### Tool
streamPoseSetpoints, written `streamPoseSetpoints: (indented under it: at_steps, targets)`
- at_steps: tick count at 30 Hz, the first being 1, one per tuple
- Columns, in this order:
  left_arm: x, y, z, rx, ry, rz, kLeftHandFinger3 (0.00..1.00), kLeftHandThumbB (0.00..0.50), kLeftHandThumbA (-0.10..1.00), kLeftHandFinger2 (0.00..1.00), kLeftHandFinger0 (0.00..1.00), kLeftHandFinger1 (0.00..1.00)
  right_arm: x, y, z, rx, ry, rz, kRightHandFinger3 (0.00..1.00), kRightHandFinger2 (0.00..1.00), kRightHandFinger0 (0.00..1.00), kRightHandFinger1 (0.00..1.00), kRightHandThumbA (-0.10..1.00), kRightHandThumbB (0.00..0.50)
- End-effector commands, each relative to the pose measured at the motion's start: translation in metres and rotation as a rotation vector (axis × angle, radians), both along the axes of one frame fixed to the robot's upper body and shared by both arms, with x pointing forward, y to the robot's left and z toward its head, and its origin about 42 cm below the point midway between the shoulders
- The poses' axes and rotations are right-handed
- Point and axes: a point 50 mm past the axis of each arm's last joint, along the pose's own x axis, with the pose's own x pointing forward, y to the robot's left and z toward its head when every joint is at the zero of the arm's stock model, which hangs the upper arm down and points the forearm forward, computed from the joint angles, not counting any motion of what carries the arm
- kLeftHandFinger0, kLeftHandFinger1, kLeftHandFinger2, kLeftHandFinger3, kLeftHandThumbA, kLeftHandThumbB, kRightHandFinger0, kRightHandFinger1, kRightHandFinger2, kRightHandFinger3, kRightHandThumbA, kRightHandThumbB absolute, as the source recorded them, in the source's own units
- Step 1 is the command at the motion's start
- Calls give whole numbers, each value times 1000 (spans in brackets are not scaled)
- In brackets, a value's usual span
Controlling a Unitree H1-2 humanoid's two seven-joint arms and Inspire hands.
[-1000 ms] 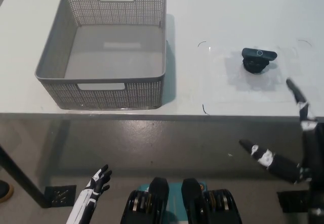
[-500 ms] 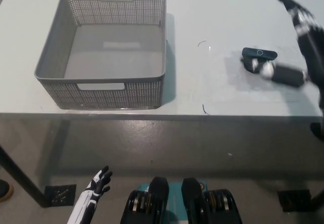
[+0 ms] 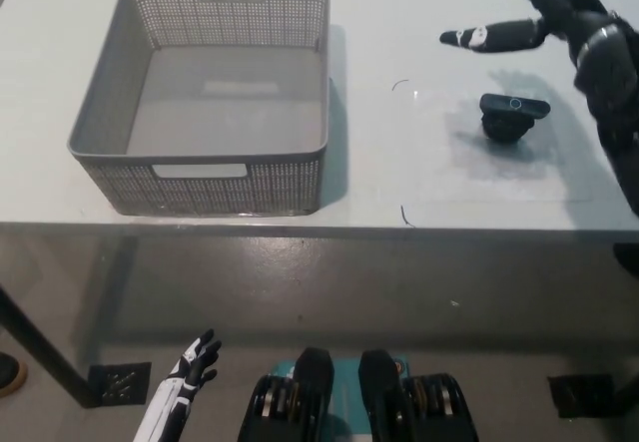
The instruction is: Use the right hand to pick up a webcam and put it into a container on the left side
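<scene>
A small black webcam sits on the white table, right of centre. My black right hand hovers above and beyond it, open, with its fingers spread and one pointing left; it holds nothing. On the table's left stands a grey perforated basket, with nothing inside. My white left hand hangs low at the picture's lower left, below the table edge, fingers apart.
The table's front edge runs across the middle of the picture, with dark floor below it. A dark table leg slants at the lower left. Faint marks lie on the tabletop between basket and webcam.
My right arm has moved forward, passed over the webcam and now reaches beyond it. The webcam and basket have not moved. The left hand stays low.
</scene>
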Motion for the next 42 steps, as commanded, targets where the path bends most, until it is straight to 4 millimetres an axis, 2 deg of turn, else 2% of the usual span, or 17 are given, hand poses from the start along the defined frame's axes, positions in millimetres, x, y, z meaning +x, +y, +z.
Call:
streamPoseSetpoints:
  at_steps: [1,9,14,17,20,26,30,34,36,39,42]
  targets:
    - [-3,3,3,1,-49,-16,1000,142,1000,1000,1000,1000,18,-3,42,-38,-1,-21,1000,1000,1000,1000,918,500]
    - [-2,3,6,0,-52,-15,1000,142,1000,1000,1000,1000,36,-11,21,-69,114,-86,1000,1000,1000,1000,897,500]
    - [-1,4,7,-2,-53,-16,1000,145,1000,1000,1000,1000,38,-19,1,-72,160,-108,1000,1000,1000,1000,906,500]
    - [0,5,8,-3,-57,-14,1000,142,1000,1000,1000,1000,38,-22,-13,-39,195,-117,1000,1000,1000,1000,847,500]
    - [1,4,9,-1,-59,-16,1000,149,1000,1000,1000,1000,38,-24,-22,-42,212,-115,1000,1000,1000,1000,899,500]
    - [0,4,8,-4,-52,-14,1000,147,1000,1000,1000,1000,37,-15,-45,-115,236,-96,1000,1000,1000,1000,910,500]
    - [0,4,8,-5,-53,-14,1000,134,1000,1000,1000,1000,35,-13,-64,-78,283,-88,1000,1000,1000,1000,831,500]
    - [2,5,8,2,-54,-12,1000,134,1000,1000,1000,1000,34,-9,-72,-27,302,-84,1000,1000,1000,1000,826,500]
    - [3,6,8,3,-55,-14,1000,143,1000,1000,1000,1000,34,-8,-73,-37,301,-79,1000,1000,1000,1000,808,500]
    - [3,6,9,10,-58,-12,1000,144,1000,1000,1000,1000,32,-5,-81,-63,306,-67,1000,1000,1000,1000,847,500]
    - [4,6,9,8,-61,-13,1000,134,1000,1000,1000,1000,32,-2,-86,-79,315,-70,1000,1000,1000,1000,815,500]
